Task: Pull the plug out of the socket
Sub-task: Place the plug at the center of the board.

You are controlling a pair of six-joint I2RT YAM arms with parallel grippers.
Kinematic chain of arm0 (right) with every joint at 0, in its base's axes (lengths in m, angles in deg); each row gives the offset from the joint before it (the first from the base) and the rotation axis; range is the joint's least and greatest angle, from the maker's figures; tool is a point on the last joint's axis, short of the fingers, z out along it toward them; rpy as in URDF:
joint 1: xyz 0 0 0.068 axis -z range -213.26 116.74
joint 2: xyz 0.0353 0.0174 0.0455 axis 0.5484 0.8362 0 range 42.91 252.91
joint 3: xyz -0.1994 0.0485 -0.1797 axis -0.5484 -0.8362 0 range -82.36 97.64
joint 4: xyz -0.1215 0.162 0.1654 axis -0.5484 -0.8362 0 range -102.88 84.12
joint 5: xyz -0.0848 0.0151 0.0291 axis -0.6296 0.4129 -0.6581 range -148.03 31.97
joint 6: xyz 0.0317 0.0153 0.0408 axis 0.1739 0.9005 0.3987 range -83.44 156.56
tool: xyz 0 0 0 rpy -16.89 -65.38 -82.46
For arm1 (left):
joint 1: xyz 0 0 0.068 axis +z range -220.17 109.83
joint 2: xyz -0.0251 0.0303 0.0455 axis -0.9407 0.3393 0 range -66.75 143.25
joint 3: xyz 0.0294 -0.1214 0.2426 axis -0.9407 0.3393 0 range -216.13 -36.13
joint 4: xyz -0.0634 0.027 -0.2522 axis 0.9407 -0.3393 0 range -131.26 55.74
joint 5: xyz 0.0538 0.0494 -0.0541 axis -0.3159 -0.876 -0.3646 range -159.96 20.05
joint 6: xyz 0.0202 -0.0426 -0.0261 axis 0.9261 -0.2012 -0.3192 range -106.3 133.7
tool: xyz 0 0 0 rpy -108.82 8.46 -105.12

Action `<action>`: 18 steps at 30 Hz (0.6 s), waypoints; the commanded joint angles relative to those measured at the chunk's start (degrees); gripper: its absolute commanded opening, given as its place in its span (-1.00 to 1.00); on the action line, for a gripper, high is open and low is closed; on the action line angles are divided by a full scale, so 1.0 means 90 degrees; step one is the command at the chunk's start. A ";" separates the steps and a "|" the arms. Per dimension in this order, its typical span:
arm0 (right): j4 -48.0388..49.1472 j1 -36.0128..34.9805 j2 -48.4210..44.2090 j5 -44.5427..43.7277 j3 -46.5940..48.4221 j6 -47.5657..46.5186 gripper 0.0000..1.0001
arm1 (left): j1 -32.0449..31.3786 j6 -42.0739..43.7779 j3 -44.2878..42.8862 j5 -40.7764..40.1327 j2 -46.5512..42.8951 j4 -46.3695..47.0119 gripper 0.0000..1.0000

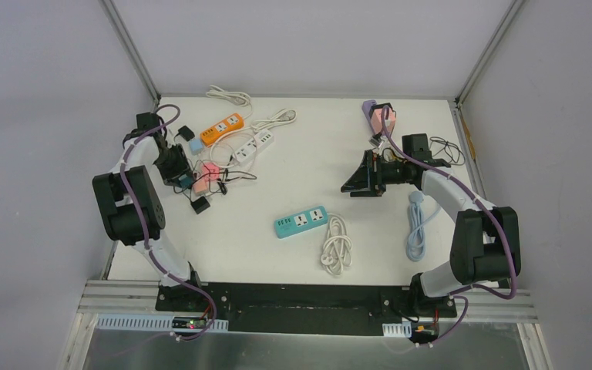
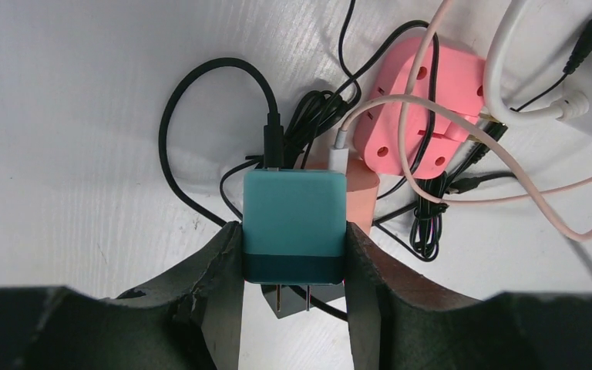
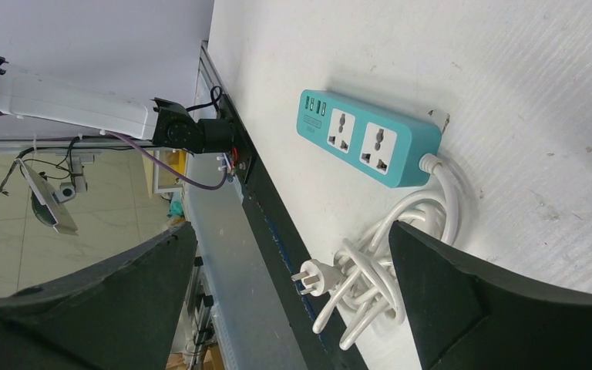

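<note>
In the left wrist view my left gripper is opening around a teal plug adapter, one finger on each side. Its two metal prongs are bare and sit in no socket. A black cable runs out of its far end. A pink socket block lies beyond it to the right, with thin pink and white cables over it. In the top view my left gripper is at the far left beside the pink block. My right gripper is open and empty above the table's middle right.
A teal power strip with a coiled white cord lies near the middle; both show in the right wrist view. An orange strip and a white strip lie at the back left. A light blue cable lies at the right.
</note>
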 commanded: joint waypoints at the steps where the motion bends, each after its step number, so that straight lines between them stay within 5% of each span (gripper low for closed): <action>1: 0.0016 0.0045 -0.0099 -0.0004 0.0174 -0.0207 1.00 | 0.0050 -0.0005 -0.0087 0.0103 -0.0259 0.0071 -0.11; 8: -0.0031 0.0039 -0.0097 -0.0020 0.0184 -0.0280 1.00 | 0.0052 -0.0024 -0.0136 -0.0079 -0.0917 0.0045 0.24; 18: -0.0290 0.0038 -0.0183 -0.0133 0.0187 -0.0702 1.00 | 0.0060 -0.0060 0.0055 0.0384 -0.2379 0.0041 0.25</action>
